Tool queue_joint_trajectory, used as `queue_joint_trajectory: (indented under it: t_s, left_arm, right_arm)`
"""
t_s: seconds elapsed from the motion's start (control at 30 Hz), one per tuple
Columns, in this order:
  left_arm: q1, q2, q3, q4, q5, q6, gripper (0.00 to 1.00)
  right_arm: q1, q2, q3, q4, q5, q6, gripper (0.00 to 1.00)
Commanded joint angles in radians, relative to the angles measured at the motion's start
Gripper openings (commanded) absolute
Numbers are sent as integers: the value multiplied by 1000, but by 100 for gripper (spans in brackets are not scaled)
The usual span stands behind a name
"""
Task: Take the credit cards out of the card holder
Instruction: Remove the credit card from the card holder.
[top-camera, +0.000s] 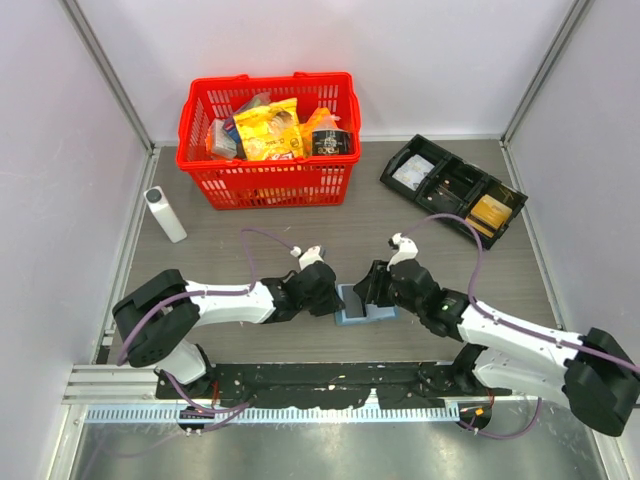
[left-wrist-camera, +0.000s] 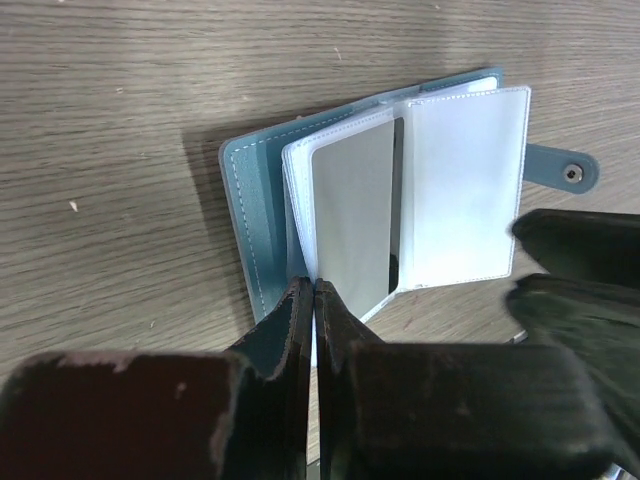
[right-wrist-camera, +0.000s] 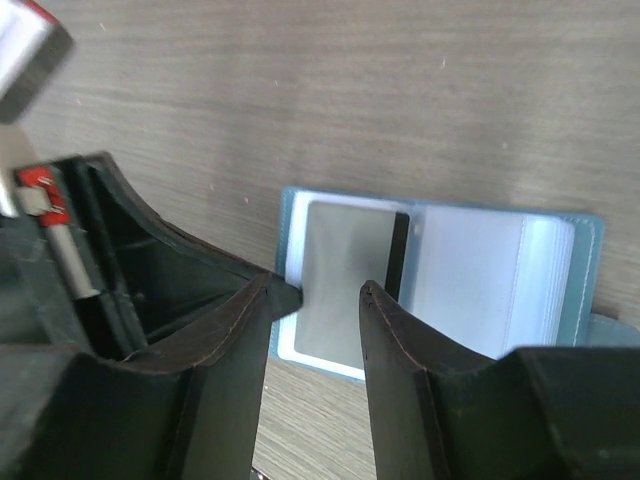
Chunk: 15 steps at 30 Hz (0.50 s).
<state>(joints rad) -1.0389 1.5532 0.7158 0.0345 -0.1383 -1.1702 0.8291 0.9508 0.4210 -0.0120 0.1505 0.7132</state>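
While the holder (left-wrist-camera: 245, 200) lay open on the table (top-camera: 330, 225), the left gripper (left-wrist-camera: 313, 292) was pinched shut on a leaf edge; right gripper (right-wrist-camera: 328, 293) stood half-open, tips astride a card (right-wrist-camera: 345, 265) seated in its sleeve.

Top view: the flat blue folding card holder (top-camera: 360, 315) lies open on the wood-grain desk (top-camera: 250, 260) at lower centre of frame. The left hand (top-camera: 335, 295) is at its left edge and the right hand (top-camera: 372, 293) over its right part. A thin rectangular credit card (right-wrist-camera: 345, 280) sits in one of its sleeves. The red plastic basket (top-camera: 268, 185) stands upper centre-left with packets inside. A white cylindrical bottle (top-camera: 165, 214) lies to its lower left. The black compartment tray (top-camera: 452, 183) lies upper right, well apart from the card holder.
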Motion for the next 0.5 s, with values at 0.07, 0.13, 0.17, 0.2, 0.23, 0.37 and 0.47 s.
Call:
queue_joint_trajectory:
  t_s: [0.07, 0.13, 0.17, 0.2, 0.23, 0.37, 0.47]
  left_arm:
    - [-4, -13, -15, -31, -57, 1, 5]
    - [-6, -12, -24, -31, -57, -2, 5]
    - [-6, -10, -27, -31, -57, -3, 5]
    - [-3, -8, -32, -31, -55, -5, 5]
    - [-6, -5, -35, -31, -55, -8, 5]
    - [-3, 8, -55, -13, -43, -29, 5]
    - [-4, 24, -56, -5, -29, -37, 5]
  right_arm:
    - [-42, 98, -54, 162, -124, 55, 44]
    - [-77, 114, -89, 204, -182, 74, 43]
    - [-88, 120, -99, 234, -216, 80, 43]
    - [-113, 131, -116, 251, -244, 89, 43]
    - [-136, 144, -125, 282, -265, 98, 43]
    - [-174, 212, -156, 357, -354, 111, 43]
    - [-185, 253, -169, 409, -376, 127, 42]
